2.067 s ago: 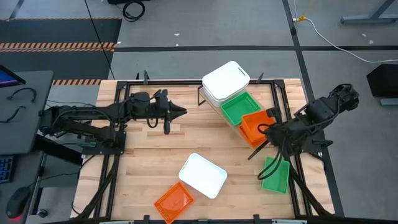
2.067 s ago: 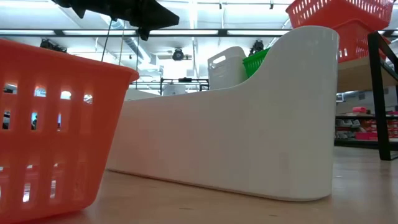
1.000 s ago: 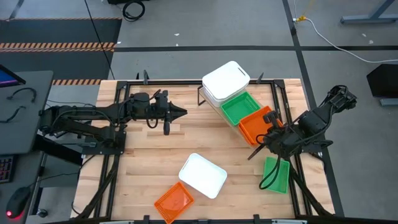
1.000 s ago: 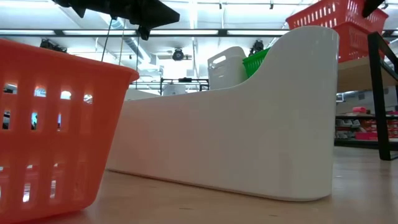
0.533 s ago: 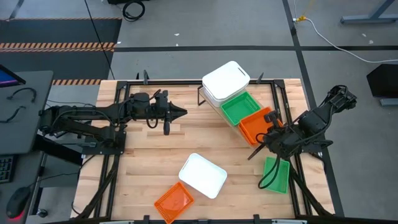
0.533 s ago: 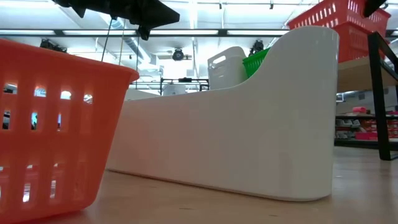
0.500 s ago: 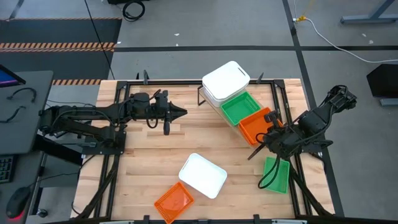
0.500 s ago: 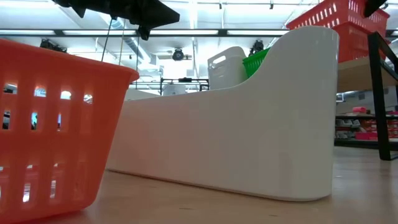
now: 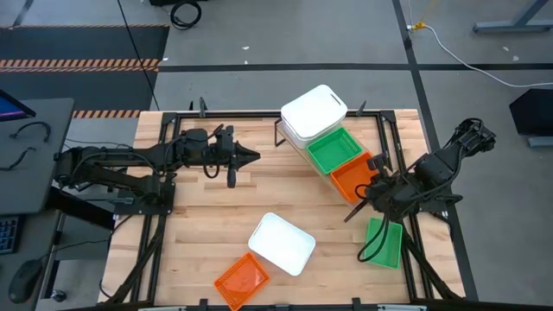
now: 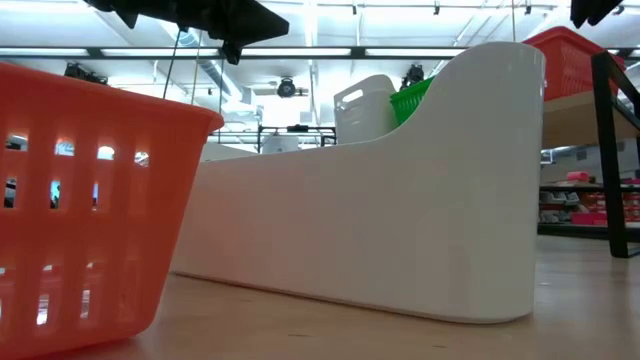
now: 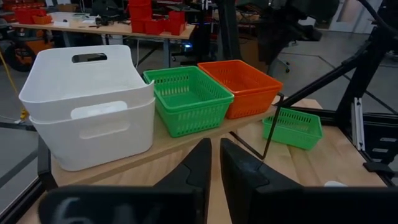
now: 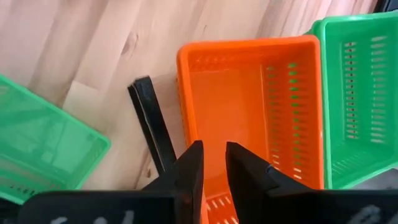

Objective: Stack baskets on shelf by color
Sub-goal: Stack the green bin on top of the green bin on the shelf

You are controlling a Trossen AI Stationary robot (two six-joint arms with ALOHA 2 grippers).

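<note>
Right gripper (image 12: 211, 163) hangs directly over the orange slotted plastic basket (image 9: 354, 179) at the front end of the diagonal plywood shelf (image 11: 163, 145); fingers a narrow gap apart, holding nothing, basket resting free on the shelf

Left gripper (image 11: 215, 163) waits over the table's left-centre, aimed at the shelf; fingers nearly together, empty

Shelf row from the back end: white solid plastic baskets (image 9: 314, 115), two nested; green slotted plastic basket (image 9: 334, 150); then the orange one, touching the green

Not yet shelved: loose white basket (image 9: 282, 244) and loose orange basket (image 9: 242, 281) near the table's front edge, loose green basket (image 9: 384, 242) on the table by the right arm's base

Step in hand, as I judge it: release of the orange basket, then retreat

To do it well:
- let the fingers open enough to clear the rim before any lift
- go straight up, not sideways; a dragged wall could slide the basket off the board's front end
- watch the black metal frame post (image 12: 152, 131) just beside the basket on the way out
- loose green basket sits nearest this arm, likely next pick; it belongs nested in the shelved green one
</note>
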